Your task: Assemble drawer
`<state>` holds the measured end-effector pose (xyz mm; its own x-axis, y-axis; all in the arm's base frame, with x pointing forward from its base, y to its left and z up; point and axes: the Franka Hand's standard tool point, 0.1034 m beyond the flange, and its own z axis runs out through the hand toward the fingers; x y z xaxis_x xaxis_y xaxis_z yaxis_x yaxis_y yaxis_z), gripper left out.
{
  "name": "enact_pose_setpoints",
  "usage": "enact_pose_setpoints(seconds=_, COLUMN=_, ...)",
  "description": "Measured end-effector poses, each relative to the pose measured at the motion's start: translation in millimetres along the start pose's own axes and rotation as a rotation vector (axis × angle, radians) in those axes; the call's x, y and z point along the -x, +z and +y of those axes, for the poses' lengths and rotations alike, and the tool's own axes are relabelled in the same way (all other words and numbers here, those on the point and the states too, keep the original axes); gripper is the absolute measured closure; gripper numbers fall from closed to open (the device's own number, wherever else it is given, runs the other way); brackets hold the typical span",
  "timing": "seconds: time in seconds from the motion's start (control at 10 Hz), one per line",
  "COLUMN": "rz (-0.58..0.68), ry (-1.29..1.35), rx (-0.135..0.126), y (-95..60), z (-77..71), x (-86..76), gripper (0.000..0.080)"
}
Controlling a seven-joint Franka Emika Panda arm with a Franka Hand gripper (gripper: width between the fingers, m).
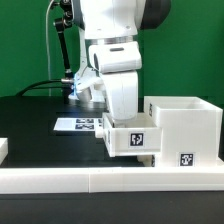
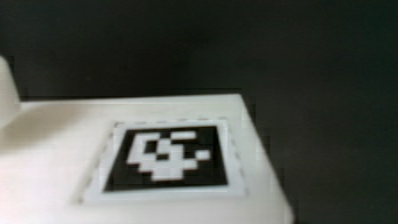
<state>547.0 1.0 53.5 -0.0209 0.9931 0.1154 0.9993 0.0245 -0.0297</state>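
Observation:
The white box housing [image 1: 186, 122] stands at the exterior view's right with a tag low on its front. A smaller white tray [image 1: 128, 140] with a tag on its front sits against the housing's left side. My gripper [image 1: 118, 118] reaches down at the tray's left wall; its fingertips are hidden by the tray and the hand. The wrist view is blurred and shows a white tagged face [image 2: 169, 155] of a drawer part close up, with no fingers in sight. I see no second tray.
The low white rail [image 1: 110, 181] runs along the front of the black table [image 1: 30, 120]. The marker board [image 1: 78, 124] lies behind the tray at the left. A white piece [image 1: 3, 150] shows at the left edge. A green wall is behind.

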Motion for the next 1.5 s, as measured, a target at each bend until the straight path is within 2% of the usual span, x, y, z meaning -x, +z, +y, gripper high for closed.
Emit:
enact_pose_setpoints(seconds=0.3, rz=-0.007, ry=0.043, rx=-0.010, y=-2.6, z=0.9, x=-3.2, gripper=0.0758)
enact_pose_setpoints(seconds=0.6, rz=-0.010, ry=0.104, rx=-0.020, y=-1.1, z=-0.5, x=-16.2, gripper=0.0758)
enact_pose_setpoints(seconds=1.0, rz=0.000, ry=-0.015, rx=0.000, y=1.6, z=2.3, x=-11.8, gripper=0.0758)
enact_pose_setpoints(seconds=1.2, rz=0.000, ry=-0.012, rx=0.000, y=1.7, z=2.2, x=-11.5, gripper=0.0758)
enact_pose_setpoints(seconds=1.3, rz=-0.002, ry=-0.014, rx=0.001, y=0.1, z=2.8, x=-11.9, gripper=0.0564)
enact_pose_setpoints(seconds=1.4, rz=-0.005, ry=-0.013, rx=0.009, y=-4.5, z=4.8, x=-13.2, gripper=0.0564)
enact_pose_setpoints(seconds=1.5, rz=-0.007, ry=-0.002, rx=0.014, y=-7.8, z=6.1, x=-14.7, gripper=0.0381)
